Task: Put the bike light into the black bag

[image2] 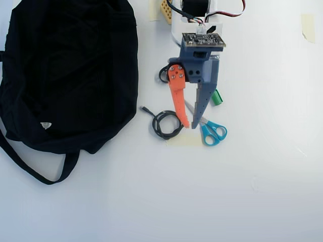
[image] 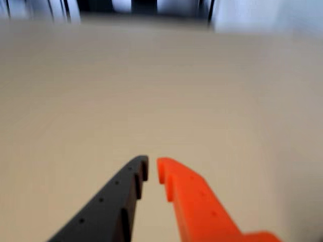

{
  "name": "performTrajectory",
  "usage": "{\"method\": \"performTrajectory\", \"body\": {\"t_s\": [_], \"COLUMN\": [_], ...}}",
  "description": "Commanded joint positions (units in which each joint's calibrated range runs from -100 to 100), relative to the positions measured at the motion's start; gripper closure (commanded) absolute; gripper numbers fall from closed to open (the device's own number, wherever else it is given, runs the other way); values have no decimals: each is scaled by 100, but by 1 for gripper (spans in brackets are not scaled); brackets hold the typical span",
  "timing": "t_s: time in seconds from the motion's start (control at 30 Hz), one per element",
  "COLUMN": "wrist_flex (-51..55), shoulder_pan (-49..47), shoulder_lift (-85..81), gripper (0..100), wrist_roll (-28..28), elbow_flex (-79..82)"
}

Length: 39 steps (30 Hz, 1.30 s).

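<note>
one black bag [image2: 70, 70], one coiled cable [image2: 166, 124], one pair of scissors [image2: 212, 132], one green cylinder [image2: 217, 97]

Hobby or maker desk setup, home or small lab; which of the two cannot be told. A plain white desk [image2: 262, 191] is seen in the overhead view, with tape scraps [image2: 306, 26] stuck on it. A 3D-printed arm [image2: 199, 68] with exposed circuit board [image2: 203, 40] and loose wiring [image2: 233, 12] is mounted at the far edge. Everyday items are laid out: teal scissors [image2: 213, 132], coiled cable [image2: 166, 124], black bag [image2: 65, 70]. Wrist view background is blurred.
</note>
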Motion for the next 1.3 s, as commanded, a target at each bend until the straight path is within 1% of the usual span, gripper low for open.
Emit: {"method": "performTrajectory", "body": {"t_s": [0.0, 0.13, 0.3, 0.77, 1.0, 1.13, 1.2, 1.27], "wrist_flex": [1817, 3626, 5659, 5616, 5624, 5616, 5616, 5607], "shoulder_pan": [-30, -45, -8, -60, 89, 329, 374, 523], "shoulder_lift": [-178, -162, -162, -137, -54, -54, -54, -54], "gripper": [98, 98, 98, 98, 98, 98, 98, 98], "wrist_roll": [-25, -292, -313, -235, 505, 741, 1055, 1249], "elbow_flex": [-773, -1267, -1303, -1204, -1033, -620, -413, -279]}}
